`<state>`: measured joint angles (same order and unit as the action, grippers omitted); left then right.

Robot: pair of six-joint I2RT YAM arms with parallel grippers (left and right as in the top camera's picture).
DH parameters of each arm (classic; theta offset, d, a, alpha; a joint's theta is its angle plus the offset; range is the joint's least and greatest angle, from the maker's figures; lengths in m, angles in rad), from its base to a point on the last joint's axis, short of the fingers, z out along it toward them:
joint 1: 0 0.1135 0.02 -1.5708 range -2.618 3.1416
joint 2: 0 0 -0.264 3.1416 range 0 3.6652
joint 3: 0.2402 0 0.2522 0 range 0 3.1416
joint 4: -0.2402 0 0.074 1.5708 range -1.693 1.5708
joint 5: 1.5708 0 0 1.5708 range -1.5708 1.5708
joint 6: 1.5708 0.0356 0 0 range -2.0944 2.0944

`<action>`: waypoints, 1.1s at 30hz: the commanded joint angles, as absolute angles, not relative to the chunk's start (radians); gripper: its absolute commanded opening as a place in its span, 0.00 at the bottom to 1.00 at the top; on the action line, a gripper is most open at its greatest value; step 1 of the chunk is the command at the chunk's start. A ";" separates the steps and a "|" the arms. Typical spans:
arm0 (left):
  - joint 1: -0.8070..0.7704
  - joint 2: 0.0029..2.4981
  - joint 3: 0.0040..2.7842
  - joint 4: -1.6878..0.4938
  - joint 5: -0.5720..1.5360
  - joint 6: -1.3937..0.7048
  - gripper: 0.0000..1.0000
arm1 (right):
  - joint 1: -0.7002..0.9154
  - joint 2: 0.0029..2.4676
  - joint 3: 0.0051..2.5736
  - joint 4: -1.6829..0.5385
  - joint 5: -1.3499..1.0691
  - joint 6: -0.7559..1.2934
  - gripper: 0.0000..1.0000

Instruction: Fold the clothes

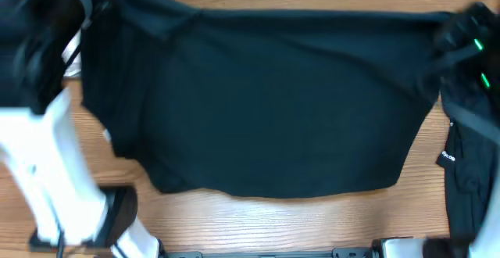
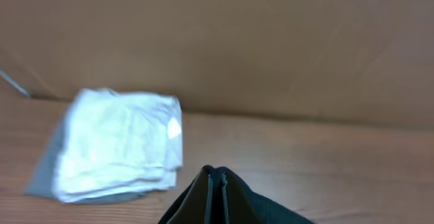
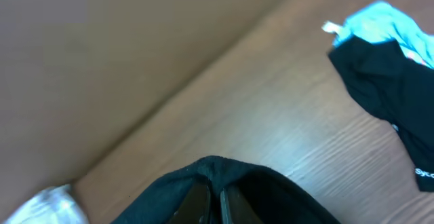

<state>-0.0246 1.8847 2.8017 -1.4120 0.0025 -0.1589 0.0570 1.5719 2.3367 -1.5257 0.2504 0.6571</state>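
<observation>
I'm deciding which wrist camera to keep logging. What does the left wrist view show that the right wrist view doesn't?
Only the left wrist view: a folded white garment lying whole on the table by the cardboard wall. A white blur in the right wrist view's lower-left corner may be it; I cannot tell. Only the right wrist view: a second black garment with pale blue cloth against it. Both: the table, and each arm's gripper, left gripper and right gripper, shut on a bunched edge of the black T-shirt.
</observation>
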 commanded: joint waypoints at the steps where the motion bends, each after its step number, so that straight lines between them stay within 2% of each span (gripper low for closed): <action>1: -0.020 2.062 2.796 -1.359 0.051 -0.172 0.04 | -0.020 1.716 2.342 -1.480 0.242 0.619 0.04; 6: -0.023 2.302 2.796 -1.149 0.072 -0.154 0.04 | -0.061 1.911 2.341 -1.307 0.216 0.519 0.04; 10: -0.038 2.421 2.796 -1.002 0.082 -0.142 0.04 | -0.061 2.011 2.341 -1.210 0.215 0.514 0.04; 11: -0.043 2.451 2.796 -0.967 0.097 -0.142 0.06 | -0.061 2.033 2.341 -1.195 0.215 0.511 0.13; 12: -0.049 2.474 2.796 -0.947 0.109 -0.142 0.24 | -0.061 2.059 2.341 -1.180 0.206 0.496 0.34; 13: -0.056 2.494 2.796 -0.933 0.120 -0.142 0.49 | -0.061 2.080 2.341 -1.173 0.199 0.484 0.64; 14: -0.063 2.514 2.796 -0.927 0.125 -0.142 0.74 | -0.061 2.093 2.341 -1.172 0.199 0.484 0.86; 15: -0.068 2.527 2.796 -0.927 0.123 -0.142 1.00 | -0.061 2.111 2.341 -1.175 0.197 0.481 1.00; 19: -0.073 2.544 2.796 -0.963 0.123 -0.142 1.00 | -0.062 2.134 2.341 -1.221 0.202 0.463 1.00; 33: -0.057 2.342 2.799 -1.464 0.121 -0.142 1.00 | -0.075 2.023 2.353 -1.572 0.170 0.472 1.00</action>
